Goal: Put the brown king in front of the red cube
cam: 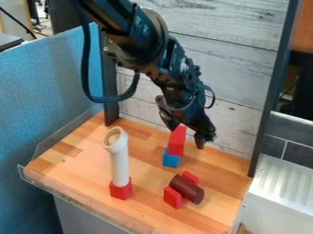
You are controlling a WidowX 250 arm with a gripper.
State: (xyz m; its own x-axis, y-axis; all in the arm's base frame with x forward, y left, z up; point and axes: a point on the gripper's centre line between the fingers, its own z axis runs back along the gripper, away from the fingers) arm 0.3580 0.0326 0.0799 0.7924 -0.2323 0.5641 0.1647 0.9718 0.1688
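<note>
Here, one brown cylinder (187, 188), one blue block (171, 160), three-plus red blocks (120, 189); pincer (187, 137) spread.

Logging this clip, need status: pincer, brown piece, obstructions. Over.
Pincer open, by red block atop blue cube. Brown cylinder on its side. Red pieces crowd it both sides.

The cylinder (186, 188) is dark brown, the tube (120, 162) perhaps cream.
</note>
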